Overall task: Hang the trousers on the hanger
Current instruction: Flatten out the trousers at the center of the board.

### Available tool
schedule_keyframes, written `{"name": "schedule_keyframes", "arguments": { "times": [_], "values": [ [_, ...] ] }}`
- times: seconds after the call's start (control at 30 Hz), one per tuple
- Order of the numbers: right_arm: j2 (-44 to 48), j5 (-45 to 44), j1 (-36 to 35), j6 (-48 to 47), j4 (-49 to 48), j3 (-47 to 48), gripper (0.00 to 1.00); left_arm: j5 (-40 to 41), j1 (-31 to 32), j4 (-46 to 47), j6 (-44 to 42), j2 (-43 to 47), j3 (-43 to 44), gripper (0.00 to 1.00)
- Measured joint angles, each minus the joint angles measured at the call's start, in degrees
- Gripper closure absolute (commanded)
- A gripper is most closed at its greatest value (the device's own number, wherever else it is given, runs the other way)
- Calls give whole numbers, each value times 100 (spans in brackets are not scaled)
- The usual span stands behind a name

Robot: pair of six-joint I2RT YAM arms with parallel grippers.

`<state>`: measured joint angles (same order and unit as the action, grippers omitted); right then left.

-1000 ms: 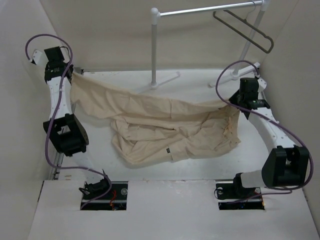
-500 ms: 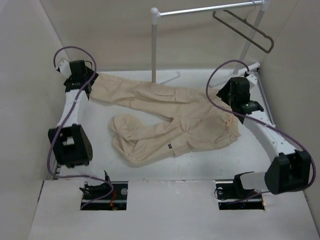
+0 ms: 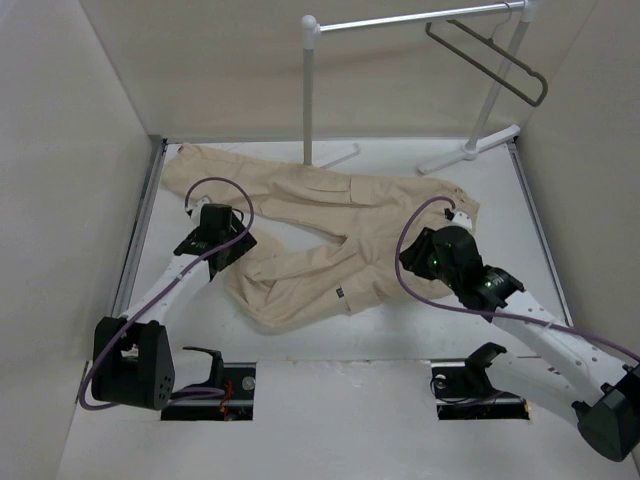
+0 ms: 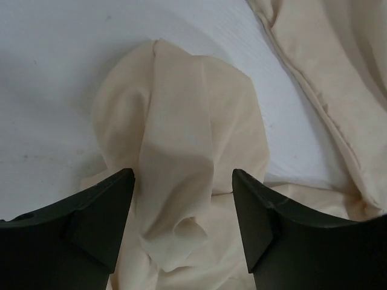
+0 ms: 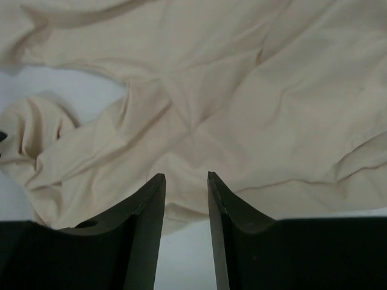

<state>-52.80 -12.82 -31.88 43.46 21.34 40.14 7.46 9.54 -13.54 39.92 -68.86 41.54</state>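
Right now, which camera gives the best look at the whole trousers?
The top external view: it shows the whole trousers lying on the table, one leg straight, one bunched. The left wrist view shows just a crumpled fold, the right wrist view only wrinkled cloth.

The trousers (image 3: 330,200) are seen as soft, matt beige cloth, wrinkled and creased throughout. The hanger (image 3: 484,68), at one o'clock, is shown as thin, dark and smooth. The rack (image 3: 308,90) is formed of smooth white tubing. The table (image 3: 400,320) is finished in matt white.
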Motion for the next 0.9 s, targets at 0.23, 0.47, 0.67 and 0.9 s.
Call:
{"name": "schedule_keyframes", "arguments": {
  "times": [0.23,0.47,0.67,0.9],
  "values": [
    [398,59,-330,328,105,-651,55,2,160,177,79,-188,-9,85],
    [-168,7,2,450,85,-911,43,761,501,-1381,243,817,638,93],
    [-1132,-15,264,503,-44,-909,43,2177,1910,-3348,962,1676,2507,90],
    [-1735,-13,262,584,-350,-809,43,3281,2887,-4413,1471,1064,3355,46]
  ]
}}
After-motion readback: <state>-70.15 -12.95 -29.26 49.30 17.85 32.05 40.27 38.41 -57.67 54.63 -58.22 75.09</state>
